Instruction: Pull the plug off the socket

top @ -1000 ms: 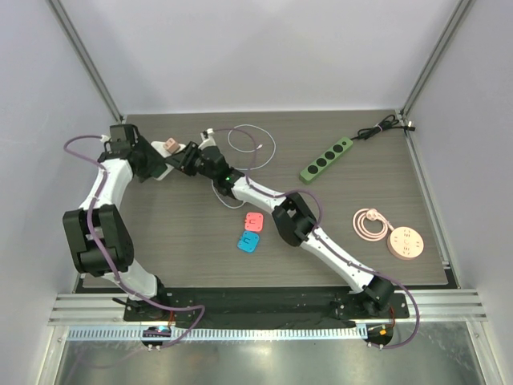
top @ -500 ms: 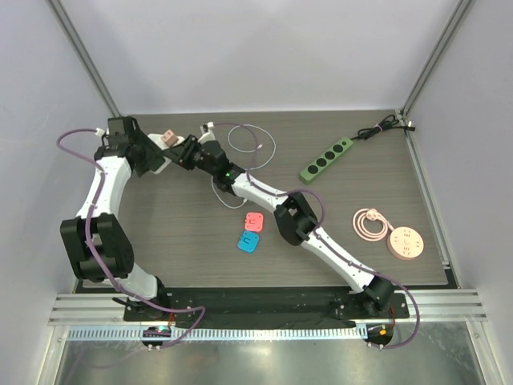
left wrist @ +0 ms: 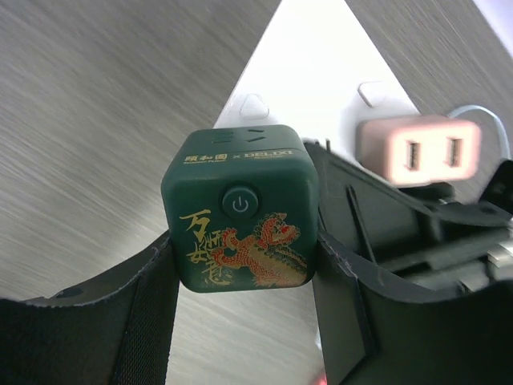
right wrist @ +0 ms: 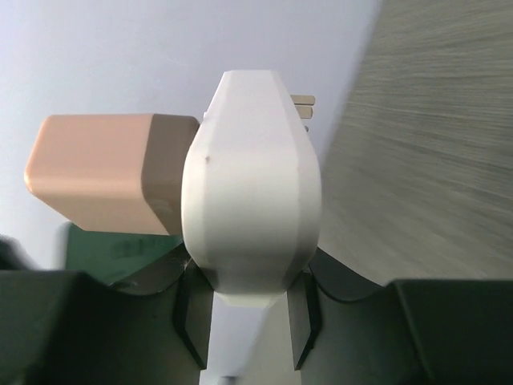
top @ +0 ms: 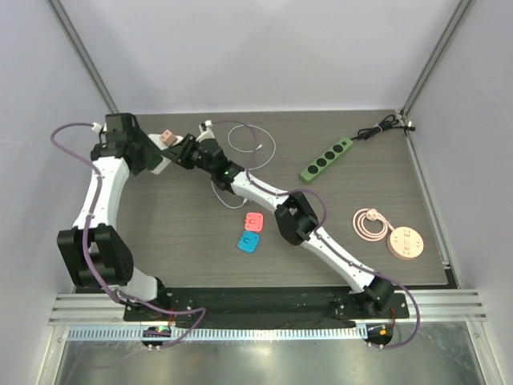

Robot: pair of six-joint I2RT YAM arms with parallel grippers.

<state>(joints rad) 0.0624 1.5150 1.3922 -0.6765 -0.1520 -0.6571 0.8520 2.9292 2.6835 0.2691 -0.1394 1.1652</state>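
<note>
My left gripper point(left wrist: 244, 257) is shut on the socket point(left wrist: 236, 208), a dark green cube with a gold and red dragon and a round power button. My right gripper point(right wrist: 250, 313) is shut on the plug point(right wrist: 250, 192), a white faceted body whose metal prongs point(right wrist: 303, 101) show at its far end. A pink USB adapter point(right wrist: 96, 172) sits beside the plug and above the green socket point(right wrist: 104, 250). From above, the left gripper point(top: 151, 156) and the right gripper point(top: 181, 152) meet at the back left, the pink adapter point(top: 167, 136) between them. Whether the prongs sit in the socket, I cannot tell.
A thin white cable point(top: 250, 144) loops behind the right gripper. A green power strip point(top: 326, 159) lies at the back right. A pink round extension socket point(top: 405, 242) with its coiled cord point(top: 368, 222) sits at the right. A pink tile point(top: 254, 221) and a blue tile point(top: 248, 242) lie mid-table.
Both grippers have risen together a little with the socket and the plug still gripped. The left arm's elbow has swung leftward.
</note>
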